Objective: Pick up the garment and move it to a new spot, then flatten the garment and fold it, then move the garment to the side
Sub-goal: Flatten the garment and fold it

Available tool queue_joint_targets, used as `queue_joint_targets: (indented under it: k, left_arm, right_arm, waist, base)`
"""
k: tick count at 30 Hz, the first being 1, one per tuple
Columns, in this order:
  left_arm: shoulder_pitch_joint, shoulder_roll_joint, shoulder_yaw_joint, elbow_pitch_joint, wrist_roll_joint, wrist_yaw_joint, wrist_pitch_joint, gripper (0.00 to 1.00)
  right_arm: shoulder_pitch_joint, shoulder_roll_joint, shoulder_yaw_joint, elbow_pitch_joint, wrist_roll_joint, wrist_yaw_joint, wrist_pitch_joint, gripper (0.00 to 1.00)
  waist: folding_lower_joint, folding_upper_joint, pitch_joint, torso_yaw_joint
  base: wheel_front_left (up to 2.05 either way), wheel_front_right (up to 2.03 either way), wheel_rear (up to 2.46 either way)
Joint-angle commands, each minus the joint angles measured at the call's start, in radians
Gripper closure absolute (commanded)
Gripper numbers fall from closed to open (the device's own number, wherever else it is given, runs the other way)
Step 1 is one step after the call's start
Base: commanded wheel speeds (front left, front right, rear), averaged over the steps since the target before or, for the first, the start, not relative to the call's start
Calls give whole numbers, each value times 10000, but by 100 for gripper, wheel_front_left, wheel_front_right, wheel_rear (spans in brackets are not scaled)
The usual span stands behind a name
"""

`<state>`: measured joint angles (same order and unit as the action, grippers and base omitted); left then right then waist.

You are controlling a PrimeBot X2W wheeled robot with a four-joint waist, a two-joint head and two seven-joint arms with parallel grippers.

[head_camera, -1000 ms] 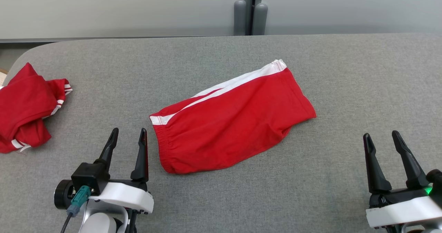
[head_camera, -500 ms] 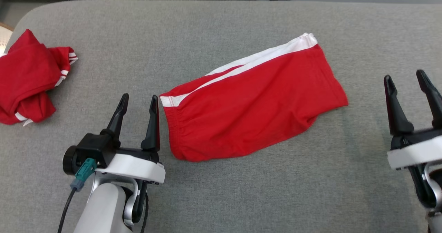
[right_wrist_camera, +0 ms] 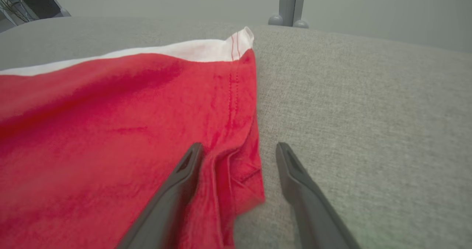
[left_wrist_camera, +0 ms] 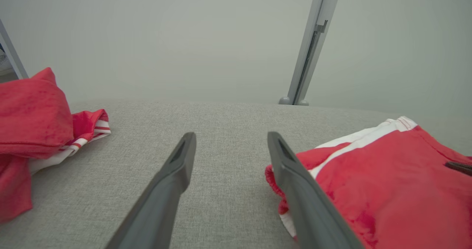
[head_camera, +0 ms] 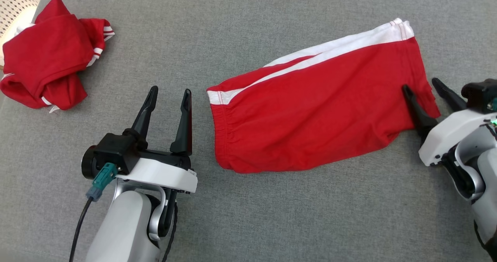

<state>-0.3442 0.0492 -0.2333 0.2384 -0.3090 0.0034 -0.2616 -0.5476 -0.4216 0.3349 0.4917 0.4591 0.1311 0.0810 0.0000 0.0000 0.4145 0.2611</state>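
- The red shorts [head_camera: 310,118] lay flat near the middle of the grey padded surface [head_camera: 271,223]. The waistband was toward the left gripper and the white side stripe ran along the far edge.
- The left gripper [head_camera: 171,91] stood just beside the waistband, its fingers spread and holding nothing. Its forearm was cut off by the lower edge.
- The right gripper [head_camera: 421,82] had its fingers parted around the near corner of the leg hem.
- In the right wrist view, one finger [right_wrist_camera: 171,193] was over the cloth and the other over bare surface. Whether they touched the cloth, I could not tell.
- A second red garment [head_camera: 46,56] lay crumpled at the far left, well apart. Its folds hid what kind it was.
- A white perforated object [head_camera: 15,2] was cut off at the corner.
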Motion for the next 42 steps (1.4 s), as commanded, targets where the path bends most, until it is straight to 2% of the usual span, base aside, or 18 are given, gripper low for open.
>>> queue_joint_targets:
  k: [1, 3, 4, 5, 6, 12, 15, 19, 24, 29, 38, 42]
  left_arm:
    - [-158, 32, 5, -32, 22, 76, -47, 0]
    - [-163, 33, 6, -92, 47, 130, -47, 0]
    - [-147, 35, 15, -119, 80, 148, -47, 0]
    - [-126, 35, 29, -131, 99, 180, -47, 0]
    - [-117, 35, 56, -153, 111, 184, -47, 0]
    - [-18, 31, 236, -191, 264, 216, -47, 0]
    - [140, 37, 308, -182, 340, 179, -47, 0]
    - [353, 36, 388, -120, 434, 107, -47, 0]
    - [522, 36, 457, 17, 504, -4, -47, 0]
    - [661, 37, 502, 85, 544, -63, -47, 0]
    - [635, 34, 313, 236, 605, -226, -47, 0]
    - [609, 32, 216, 292, 590, -252, -47, 0]
  right_arm:
    - [-32, 8, 131, 181, 115, -7, 225, 0]
    - [-67, -11, 319, 395, 250, -7, 574, 0]
    - [-91, -11, 370, 440, 267, -7, 695, 31]
    - [-119, -29, 464, 489, 250, -7, 875, 72]
    - [-146, -39, 512, 504, 215, -7, 991, 100]
    - [-152, 95, 339, 264, -188, -16, 985, 100]
    - [348, 373, -130, -99, -346, -16, 693, 100]
    - [1625, 735, -957, -893, -523, -14, 256, 100]
    - [3505, 1556, -2286, -2090, -656, -15, -200, 100]
    - [4454, 2228, -3130, -2768, -740, -13, -299, 100]
    - [4780, 2348, -3507, -3086, -897, -13, -34, 100]
    - [4274, 2409, -3330, -3598, -1069, -7, 57, 100]
  waist:
    - [0, 0, -13, -23]
    - [0, 0, -28, -66]
    - [0, 0, -42, -98]
    - [0, 0, -56, -134]
    - [0, 0, -66, -171]
    - [0, 0, -221, -526]
    - [0, 0, -418, -758]
    - [0, 0, -700, -1063]
    - [0, 0, -984, -1285]
    - [0, 0, -1149, -1488]
    - [0, 0, -1243, -1381]
    - [0, 0, -1297, -1290]
  base:
    - [0, 0, 0]
    - [0, 0, 0]
    - [0, 0, 0]
    - [0, 0, 0]
    - [0, 0, 0]
    - [0, 0, 0]
    - [0, 0, 0]
    - [0, 0, 0]
    - [0, 0, 0]
    - [0, 0, 0]
    - [0, 0, 0]
    - [0, 0, 0]
